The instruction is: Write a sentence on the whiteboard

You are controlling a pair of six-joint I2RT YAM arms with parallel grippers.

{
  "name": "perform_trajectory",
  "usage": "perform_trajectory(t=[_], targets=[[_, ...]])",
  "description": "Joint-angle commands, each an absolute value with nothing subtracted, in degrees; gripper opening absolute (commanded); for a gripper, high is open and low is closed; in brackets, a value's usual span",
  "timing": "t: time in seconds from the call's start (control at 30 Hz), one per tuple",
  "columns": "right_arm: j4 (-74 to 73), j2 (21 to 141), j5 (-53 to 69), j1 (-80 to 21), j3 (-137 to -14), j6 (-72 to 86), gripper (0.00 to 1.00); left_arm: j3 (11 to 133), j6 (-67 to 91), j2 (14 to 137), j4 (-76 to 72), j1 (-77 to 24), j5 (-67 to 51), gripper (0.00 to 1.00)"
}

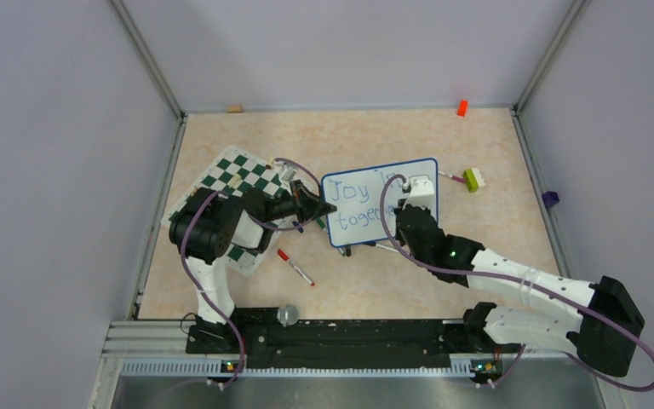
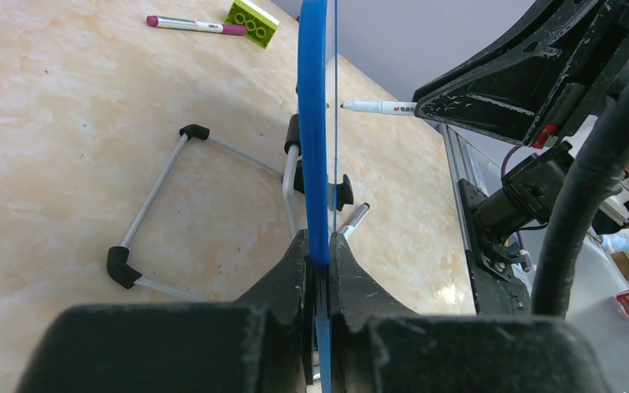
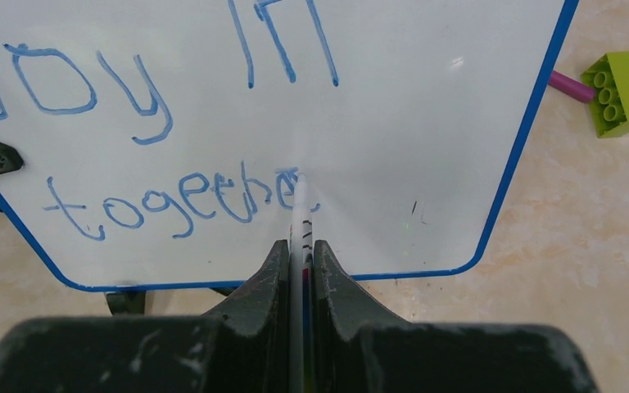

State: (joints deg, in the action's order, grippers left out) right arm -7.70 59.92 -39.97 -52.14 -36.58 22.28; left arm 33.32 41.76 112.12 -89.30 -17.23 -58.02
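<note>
The pale marbled bench (image 1: 349, 136) is carrying everything. The whiteboard (image 1: 366, 213) is standing tilted near its middle, just right of the green-and-white chess mat (image 1: 238, 175). The left pincer (image 2: 319, 254) is clamping the whiteboard's blue left edge. The right pincer (image 3: 299, 254) is reaching in from the near side, squeezing a white marker (image 3: 299, 217) whose tip is touching the board. The sentence (image 3: 201, 196) is showing in blue: "Joy in" above, "togethe" below, with the tip at that last letter. A green brick (image 1: 474, 179) is lying off the board's far right corner, and a red-capped pen (image 1: 295, 267) is lying on the bench near the mat.
</note>
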Motion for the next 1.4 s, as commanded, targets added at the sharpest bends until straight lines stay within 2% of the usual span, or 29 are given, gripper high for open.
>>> perform_trajectory(t=[0.0, 0.57, 1.37], targets=[[-4.5, 60.0, -41.6, -51.7, -38.5, 21.7, 0.0, 33.0, 34.8, 112.9, -92.8, -17.1, -60.1, 0.0], [-4.4, 62.8, -40.6, -49.4, -38.8, 22.2, 0.0, 32.9, 34.9, 113.0, -92.8, -17.1, -60.1, 0.0], [-6.6, 57.7, -38.8, -48.4, -33.8, 23.6, 0.0, 32.9, 34.7, 112.9, -92.8, -17.1, -60.0, 0.0]])
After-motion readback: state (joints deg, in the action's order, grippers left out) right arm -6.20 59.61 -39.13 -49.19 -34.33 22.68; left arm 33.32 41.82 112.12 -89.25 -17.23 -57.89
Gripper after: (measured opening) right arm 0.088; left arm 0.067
